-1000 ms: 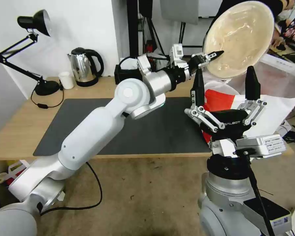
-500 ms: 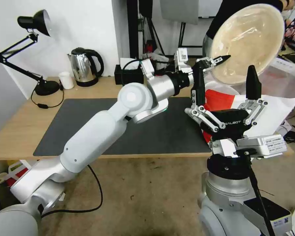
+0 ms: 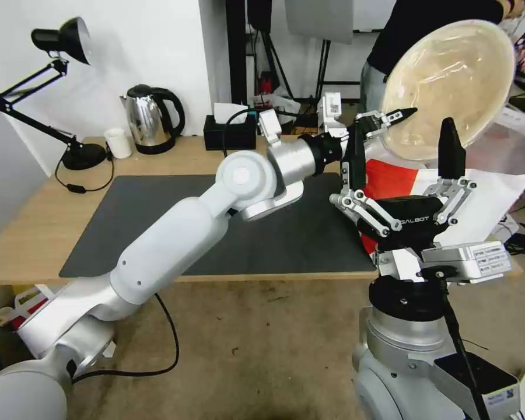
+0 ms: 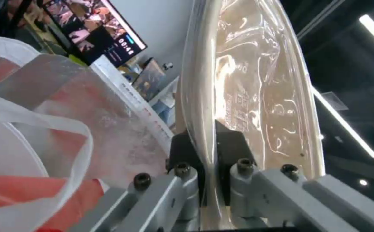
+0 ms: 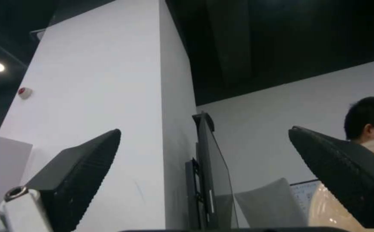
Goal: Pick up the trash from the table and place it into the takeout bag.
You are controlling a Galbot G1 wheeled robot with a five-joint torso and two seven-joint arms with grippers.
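Note:
My left gripper (image 3: pixel 392 116) is shut on the rim of the round beige lidded bowl (image 3: pixel 452 87), which hangs tilted on its edge in the air over the red-and-white takeout bag (image 3: pixel 490 192) at the table's right end. In the left wrist view the black fingertips (image 4: pixel 182 151) pinch the bowl (image 4: pixel 247 80) at its edge, with the bag's open mouth and white handle (image 4: pixel 45 112) right beside it. My right gripper (image 3: pixel 401 146) stands open in front of the bag, fingers pointing up, holding nothing. In the right wrist view a sliver of the bowl (image 5: pixel 333 209) shows past the right gripper (image 5: pixel 208 167).
The light-wood table (image 3: pixel 29 233) bears a dark grey mat (image 3: pixel 134 198). Along its back edge stand a black desk lamp (image 3: pixel 58 41), a steel kettle (image 3: pixel 151 116), a small white cup (image 3: pixel 118 143) and a black tissue box (image 3: pixel 230 133). A person stands behind the bag.
My left arm has carried the bowl to the right and slightly lower, farther over the bag. The right gripper has stayed where it was.

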